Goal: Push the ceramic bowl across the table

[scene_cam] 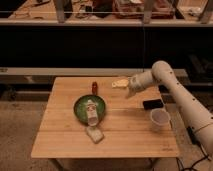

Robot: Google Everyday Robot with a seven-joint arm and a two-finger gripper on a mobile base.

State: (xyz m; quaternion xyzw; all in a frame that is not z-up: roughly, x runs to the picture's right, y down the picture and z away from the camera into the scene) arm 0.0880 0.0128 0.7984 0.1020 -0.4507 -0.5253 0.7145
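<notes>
Ceramic bowl (81, 107) probably heavy, stiff, breakable: push low on its rim; gripper (128, 90) at two o'clock (open or closed, cannot tell)

The robot's arm (176, 94) is built of thick, smooth, off-white tubular segments with rounded ends, joined at a bulbous, ball-like joint, and its casing shows no markings that can be made out. It narrows at the wrist into a pale greyish-white gripper (129, 90), which sits above the far right part of the table (60, 135), left of the arm.
</notes>
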